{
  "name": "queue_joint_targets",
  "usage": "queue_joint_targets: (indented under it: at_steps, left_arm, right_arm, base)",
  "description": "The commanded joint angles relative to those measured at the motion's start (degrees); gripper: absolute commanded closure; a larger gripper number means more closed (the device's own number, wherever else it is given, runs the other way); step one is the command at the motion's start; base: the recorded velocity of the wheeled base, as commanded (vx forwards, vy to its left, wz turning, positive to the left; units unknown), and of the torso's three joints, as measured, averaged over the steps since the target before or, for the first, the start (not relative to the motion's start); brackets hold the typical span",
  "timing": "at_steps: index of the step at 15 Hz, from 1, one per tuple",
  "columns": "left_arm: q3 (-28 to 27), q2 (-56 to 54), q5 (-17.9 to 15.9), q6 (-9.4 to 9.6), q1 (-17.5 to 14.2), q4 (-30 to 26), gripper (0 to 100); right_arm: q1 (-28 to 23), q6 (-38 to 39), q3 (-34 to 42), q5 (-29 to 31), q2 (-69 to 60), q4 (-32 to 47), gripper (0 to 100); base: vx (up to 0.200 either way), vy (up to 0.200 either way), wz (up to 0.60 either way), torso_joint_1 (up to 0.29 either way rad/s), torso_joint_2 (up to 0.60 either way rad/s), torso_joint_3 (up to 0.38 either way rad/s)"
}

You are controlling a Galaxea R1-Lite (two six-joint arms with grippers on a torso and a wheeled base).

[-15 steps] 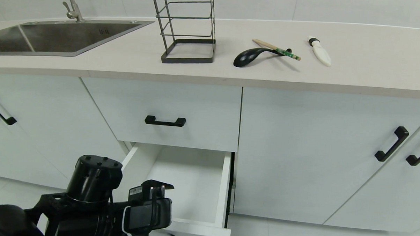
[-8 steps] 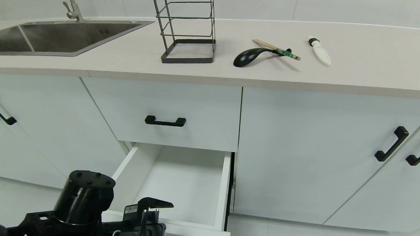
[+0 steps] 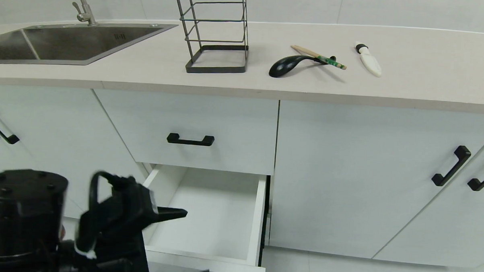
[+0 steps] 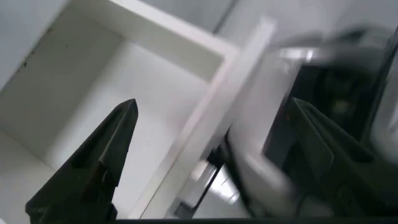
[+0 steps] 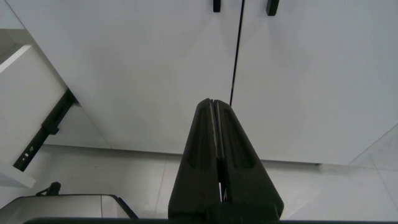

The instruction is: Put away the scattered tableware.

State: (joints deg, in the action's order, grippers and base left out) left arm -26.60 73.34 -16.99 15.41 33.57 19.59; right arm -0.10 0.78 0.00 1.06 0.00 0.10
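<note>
On the counter lie a black spoon (image 3: 286, 65), a pair of chopsticks (image 3: 319, 57) resting across its handle, and a white knife (image 3: 368, 63) to their right. Below the counter the lower drawer (image 3: 258, 217) stands pulled out, with nothing inside. My left gripper (image 3: 182, 242) is open at the middle of the drawer's front, one finger (image 3: 171, 211) above the rim. The left wrist view has the same gripper (image 4: 211, 155) spread wide over the drawer's wall (image 4: 205, 118). My right gripper (image 5: 213, 106) is shut on nothing, low before the cabinet doors, with the drawer's side (image 5: 25, 87) off to one side.
A black wire rack (image 3: 217, 34) stands on the counter left of the spoon. The sink (image 3: 68, 41) and faucet (image 3: 82, 5) are at the far left. A shut drawer with a black handle (image 3: 190, 140) sits above the open one. Cabinet doors with handles (image 3: 452, 165) are on the right.
My left arm has lifted and swung left, closer to the head camera, and the gripper now points over the middle of the drawer's front edge. The drawer stays open and the tableware has not moved.
</note>
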Motion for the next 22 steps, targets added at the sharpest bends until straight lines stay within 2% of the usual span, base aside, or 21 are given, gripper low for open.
queue_joint_targets:
  at_steps: [1, 2, 3, 4, 5, 7, 10, 11, 13, 14, 15, 18, 19, 20, 21, 22]
  left_arm:
    - [-7.24, -7.95, 0.21, -14.09, 0.09, 0.19, 0]
    - [-8.03, -9.18, 0.21, -17.69, -0.44, 0.36, 0]
    - [-7.77, -11.99, -0.23, -24.81, -3.34, 2.82, 0]
    - [-6.18, -13.57, -0.23, -27.8, -4.92, 5.11, 0]
    - [-3.63, -14.98, -0.23, -28.68, -6.68, 7.74, 0]
    - [3.48, -18.14, -0.23, -27.63, -10.46, 13.54, 0]
    - [12.54, -23.77, -0.23, -24.9, -16.43, 21.28, 0]
    - [17.02, -27.81, -0.32, -21.91, -18.1, 23.3, 0]
    - [23.52, -37.57, -2.34, -15.94, -22.67, 22.77, 0]
    - [26.6, -44.95, -5.68, -13.83, -25.22, 21.1, 0]
    - [26.51, -51.19, -6.91, -13.48, -26.63, 15.92, 0]
    - [26.51, -68.24, -6.74, -12.95, -28.48, -4.3, 0]
    - [26.6, -67.98, -6.65, -11.63, -29.0, -5.53, 0]
    - [26.6, -68.42, -6.65, -11.72, -29.79, -4.39, 0]
    - [26.6, -70.0, -6.65, -11.37, -31.73, -5.97, 0]
    - [26.6, -73.34, -6.39, -11.45, -33.84, -11.15, 0]
  right_arm:
    - [0.01, 0.01, 0.0, -0.01, 0.0, -0.01, 100]
    - [0.01, 0.01, 0.0, -0.01, 0.0, -0.01, 100]
    - [0.01, 0.01, 0.0, -0.01, 0.0, -0.01, 100]
    - [0.01, 0.01, 0.0, -0.01, 0.0, -0.01, 100]
    - [0.01, 0.01, 0.0, -0.01, 0.0, -0.01, 100]
    - [0.01, 0.01, 0.0, -0.01, 0.0, -0.01, 100]
    - [0.01, 0.01, 0.0, -0.01, 0.0, -0.01, 100]
    - [0.01, 0.01, 0.0, -0.01, 0.0, -0.01, 100]
    - [0.01, 0.01, 0.0, -0.01, 0.0, -0.01, 100]
    - [0.01, -0.25, 0.0, -0.09, 0.0, -0.01, 100]
    - [0.01, -0.08, 0.0, -0.01, 0.0, -0.01, 100]
    - [0.01, -0.16, 0.0, -0.01, 0.0, -0.01, 100]
    - [0.01, -0.08, 0.0, -0.01, 0.0, -0.01, 100]
    - [0.01, -0.08, 0.0, -0.01, 0.0, -0.01, 100]
    - [0.01, -0.08, 0.0, -0.01, 0.0, -0.01, 100]
    - [0.01, -0.08, 0.0, -0.01, 0.0, -0.01, 100]
  base:
    - [0.0, 0.0, 0.0, 0.0, 0.0, 0.0]
    - [0.0, 0.0, 0.0, 0.0, 0.0, 0.0]
    - [0.0, 0.0, 0.0, 0.0, 0.0, 0.0]
    - [0.0, 0.0, 0.0, 0.0, 0.0, 0.0]
    - [0.0, 0.0, 0.0, 0.0, 0.0, 0.0]
    - [0.0, 0.0, 0.0, 0.0, 0.0, 0.0]
    - [0.0, 0.0, 0.0, 0.0, 0.0, 0.0]
    - [0.0, 0.0, 0.0, 0.0, 0.0, 0.0]
    - [0.0, 0.0, 0.0, 0.0, 0.0, 0.0]
    - [0.0, 0.0, 0.0, 0.0, 0.0, 0.0]
    - [0.0, 0.0, 0.0, 0.0, 0.0, 0.0]
    - [0.0, 0.0, 0.0, 0.0, 0.0, 0.0]
    - [0.0, 0.0, 0.0, 0.0, 0.0, 0.0]
    - [0.0, 0.0, 0.0, 0.0, 0.0, 0.0]
    - [0.0, 0.0, 0.0, 0.0, 0.0, 0.0]
    - [0.0, 0.0, 0.0, 0.0, 0.0, 0.0]
